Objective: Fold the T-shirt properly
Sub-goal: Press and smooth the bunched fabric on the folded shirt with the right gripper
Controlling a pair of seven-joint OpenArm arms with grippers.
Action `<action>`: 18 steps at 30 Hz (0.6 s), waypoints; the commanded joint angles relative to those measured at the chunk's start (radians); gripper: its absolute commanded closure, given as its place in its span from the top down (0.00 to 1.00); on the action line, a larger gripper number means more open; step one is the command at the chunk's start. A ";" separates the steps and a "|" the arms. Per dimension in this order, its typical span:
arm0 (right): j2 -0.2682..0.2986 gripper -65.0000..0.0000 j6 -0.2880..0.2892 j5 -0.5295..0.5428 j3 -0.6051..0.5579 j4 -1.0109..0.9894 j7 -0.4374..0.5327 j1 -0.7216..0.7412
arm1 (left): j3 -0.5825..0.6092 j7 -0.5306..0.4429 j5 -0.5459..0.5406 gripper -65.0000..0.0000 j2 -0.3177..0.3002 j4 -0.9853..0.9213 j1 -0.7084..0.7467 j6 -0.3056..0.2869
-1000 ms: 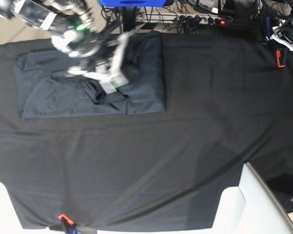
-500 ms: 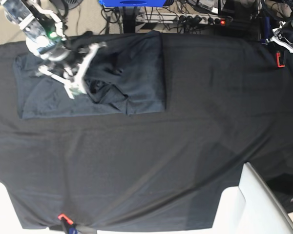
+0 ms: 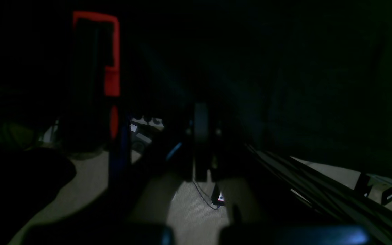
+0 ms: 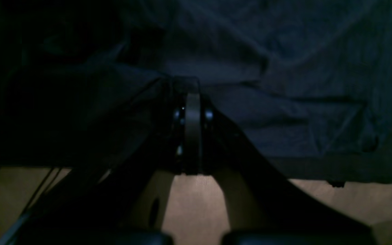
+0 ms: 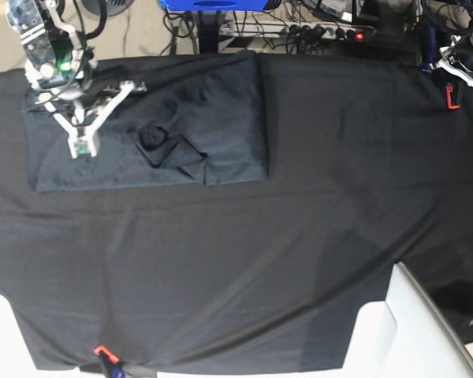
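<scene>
T-shirt (image 5: 213, 118) lies folded as a wide rectangle at the far left of the black table cloth (image 5: 299, 260), its far edge near the table's far side. A small bunched lump of fabric (image 5: 154, 138) sits near its middle. Right gripper (image 5: 80, 146) hangs over the shirt's left part, jaws together, nothing seen between them. Left gripper (image 3: 201, 136) is at the far right table edge by a red clamp (image 5: 452, 94), jaws together, empty.

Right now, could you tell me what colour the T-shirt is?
Plain dark slate-grey; the T-shirt shows best in the base view.
</scene>
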 commanded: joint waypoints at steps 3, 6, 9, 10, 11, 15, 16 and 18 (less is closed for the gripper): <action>0.001 0.00 0.001 -0.001 0.003 0.015 0.002 0.006 | -0.007 -0.013 -0.013 0.00 -0.023 0.013 0.002 -0.009; 0.001 0.00 -0.001 -0.001 0.003 0.015 0.004 0.003 | -0.006 -0.013 -0.013 0.00 -0.023 0.013 0.002 -0.009; -0.002 0.01 -0.001 0.000 0.003 0.015 -0.001 0.002 | -0.006 -0.013 -0.013 0.00 -0.023 0.013 0.002 -0.009; -0.015 0.04 0.001 0.000 0.003 0.015 -0.016 0.000 | -0.006 -0.013 -0.013 0.00 -0.023 0.013 0.002 -0.009; -0.025 0.08 0.001 0.000 0.008 0.018 -0.035 0.000 | -0.006 -0.013 -0.013 0.00 -0.023 0.013 0.002 -0.009; -0.045 0.41 0.001 -0.001 0.003 0.047 -0.059 0.000 | -0.006 -0.013 -0.013 0.00 -0.023 0.013 0.002 -0.009; -0.045 0.47 0.001 -0.001 0.003 0.061 -0.056 0.000 | -0.006 -0.013 -0.013 0.00 -0.023 0.013 0.002 -0.009; -0.044 0.56 0.001 -0.004 0.003 0.097 -0.004 0.000 | -0.006 -0.013 -0.013 0.00 -0.023 0.012 0.002 -0.009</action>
